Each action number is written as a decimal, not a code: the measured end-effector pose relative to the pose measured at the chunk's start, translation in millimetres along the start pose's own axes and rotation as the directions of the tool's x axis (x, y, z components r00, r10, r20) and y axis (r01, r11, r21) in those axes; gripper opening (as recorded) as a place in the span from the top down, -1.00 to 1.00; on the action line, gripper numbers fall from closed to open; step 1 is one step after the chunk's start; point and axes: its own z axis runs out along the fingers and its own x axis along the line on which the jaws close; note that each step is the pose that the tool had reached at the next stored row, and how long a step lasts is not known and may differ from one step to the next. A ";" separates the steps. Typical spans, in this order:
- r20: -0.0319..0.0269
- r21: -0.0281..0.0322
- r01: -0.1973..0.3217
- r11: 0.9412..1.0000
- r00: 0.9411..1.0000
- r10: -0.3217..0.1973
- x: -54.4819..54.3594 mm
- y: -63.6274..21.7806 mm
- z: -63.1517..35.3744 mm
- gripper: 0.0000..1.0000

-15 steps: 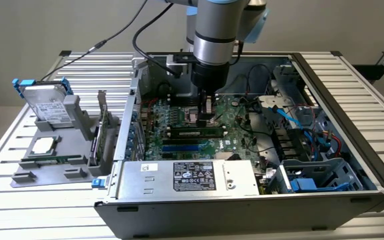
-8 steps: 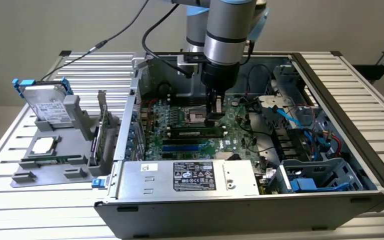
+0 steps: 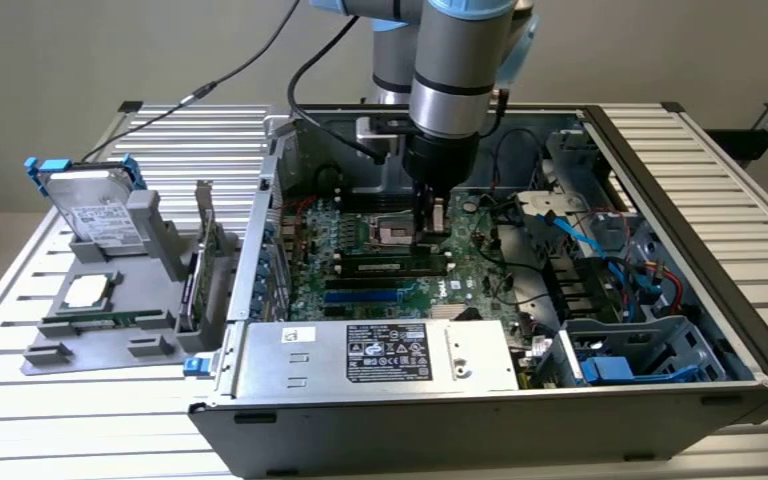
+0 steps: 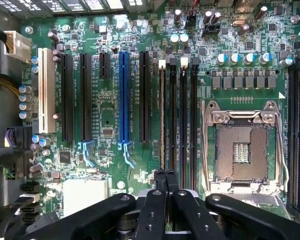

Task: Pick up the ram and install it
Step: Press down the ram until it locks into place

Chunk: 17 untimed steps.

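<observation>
The ram stands on its long edge in one of the black memory slots, right beside the open CPU socket. From the wrist view it is a thin pale strip running the length of its slot. It looks to me as if it is already in place rather than lying loose, though I can't tell whether it is clicked fully home.

The hand hangs straight down over the board with its two fingers pressed together, gripping nothing. Their tips sit directly above one end of the stick. Fingers closed like that make a blunt pusher, so I take this as bearing down on the top edge to seat it. Whether they touch it I can't make out.

The motherboard lies flat in the opened computer case, which lets the arm reach in from above. The power supply sits along the case's near side. On the counter, at the exterior view's left, a grey holder carries spare parts, well apart from the work.
</observation>
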 end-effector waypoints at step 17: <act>-0.003 0.000 0.000 1.000 1.000 0.000 -0.3 -0.2 4.0 0.80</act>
